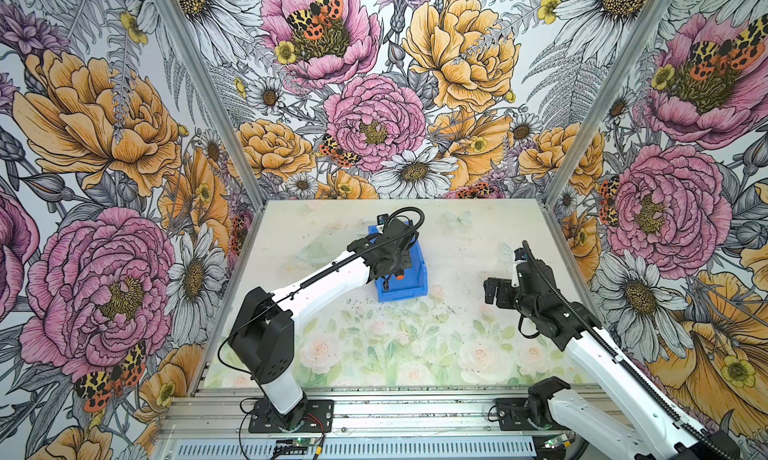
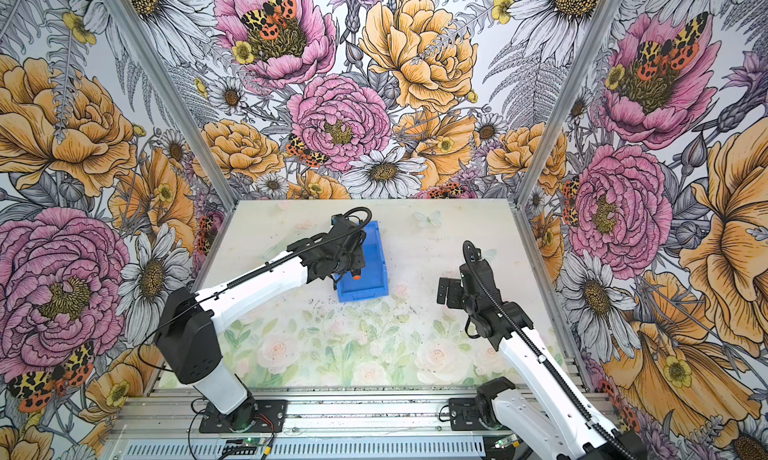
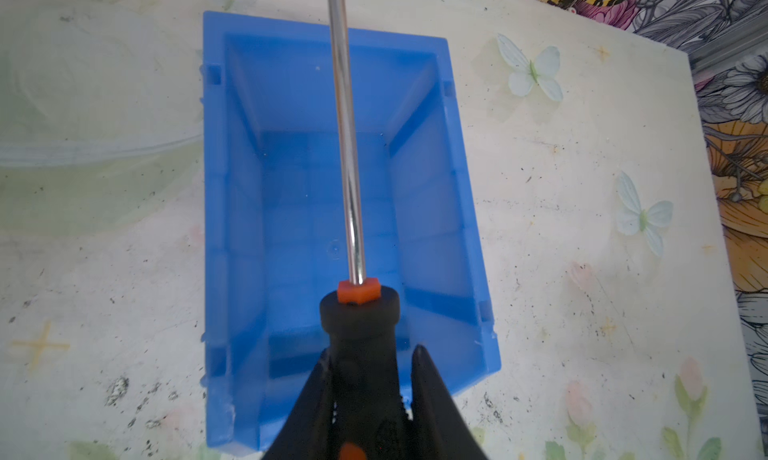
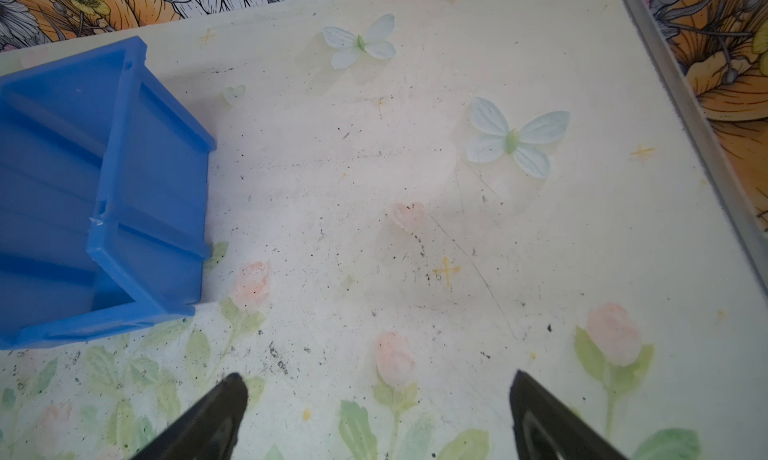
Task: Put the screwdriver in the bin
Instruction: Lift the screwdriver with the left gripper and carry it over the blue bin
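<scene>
In both top views the left gripper (image 1: 394,271) hangs over the bin (image 1: 403,296), with an orange part of the screwdriver (image 1: 400,276) showing above the bin's interior. The right gripper (image 1: 492,292) sits well apart from the bin, probably to leave the drop clear.

The left wrist view shows the jaws clamped on the black handle. The shaft runs along the bin's length over its bare floor, seemingly lined up to fit between the walls. The screwdriver appears held above the bin, not yet released.

The right wrist view shows that gripper's jaws spread wide, holding nothing, with the bin off to one side.
</scene>
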Controlling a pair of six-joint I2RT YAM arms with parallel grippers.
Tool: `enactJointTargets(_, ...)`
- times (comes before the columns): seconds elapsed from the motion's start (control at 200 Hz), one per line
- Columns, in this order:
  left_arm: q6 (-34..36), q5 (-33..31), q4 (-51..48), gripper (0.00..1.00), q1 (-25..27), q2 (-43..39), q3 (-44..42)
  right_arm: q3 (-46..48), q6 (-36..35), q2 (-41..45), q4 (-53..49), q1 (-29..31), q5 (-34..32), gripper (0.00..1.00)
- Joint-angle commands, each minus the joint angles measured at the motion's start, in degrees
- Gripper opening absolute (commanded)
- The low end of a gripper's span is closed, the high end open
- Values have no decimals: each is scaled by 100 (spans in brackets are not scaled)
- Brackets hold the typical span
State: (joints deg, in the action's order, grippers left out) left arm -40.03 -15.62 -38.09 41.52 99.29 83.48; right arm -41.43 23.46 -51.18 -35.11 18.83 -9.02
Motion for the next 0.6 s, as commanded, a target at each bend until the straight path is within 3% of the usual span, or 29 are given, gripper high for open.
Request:
enactJointTargets(0.0,204,322,152,0,-123,406,457,-147,68,-16,83,-26,-182,99)
enactJointTargets(0.22,146,557,139,0,-197,1246,984,-85,61,-15,84,-50,-324,100)
enactJointTargets(0.596,-57,560,135,0,-245,1513,735,-50,159,-222,154,-99,-347,100)
